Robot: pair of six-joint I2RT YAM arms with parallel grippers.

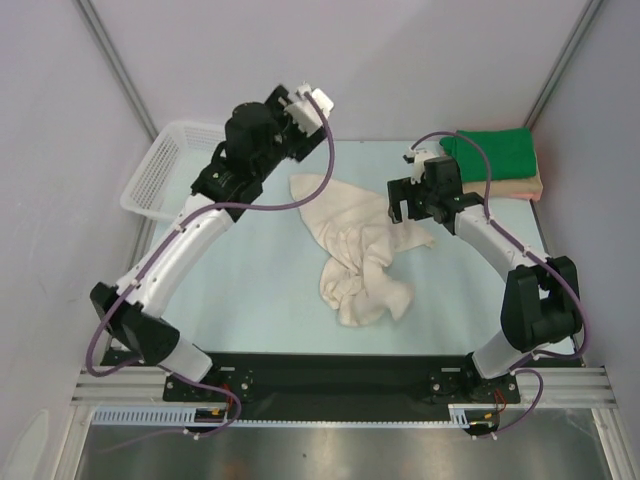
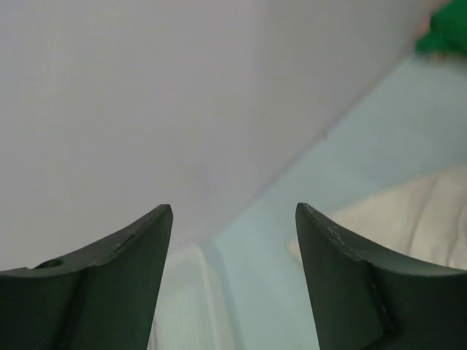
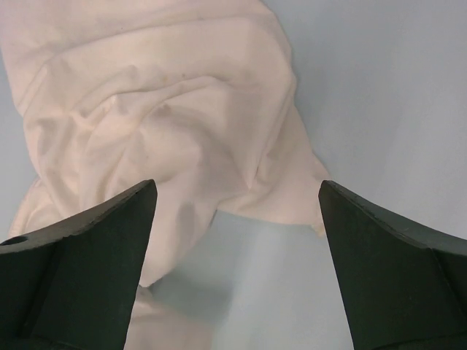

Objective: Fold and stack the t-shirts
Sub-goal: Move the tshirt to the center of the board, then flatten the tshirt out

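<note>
The cream-white t-shirt (image 1: pixel 358 250) lies crumpled in the middle of the pale table. The bright green t-shirt (image 1: pixel 490 155) lies folded on top of the peach-tan t-shirt (image 1: pixel 530 186) at the far right. My right gripper (image 1: pixel 405 208) is open above the cream shirt's right edge; in the right wrist view the shirt (image 3: pixel 168 117) fills the upper left with bare table between my fingers (image 3: pixel 87 248). My left gripper (image 1: pixel 318 100) is open, raised high near the back, left of the shirt; its view shows the cream shirt (image 2: pixel 416 219) at right and the green one (image 2: pixel 445 33) far off.
A white plastic lattice basket (image 1: pixel 165 170) stands at the far left of the table. Grey walls close in the back and sides. A black rail (image 1: pixel 330 375) runs along the near edge by the arm bases.
</note>
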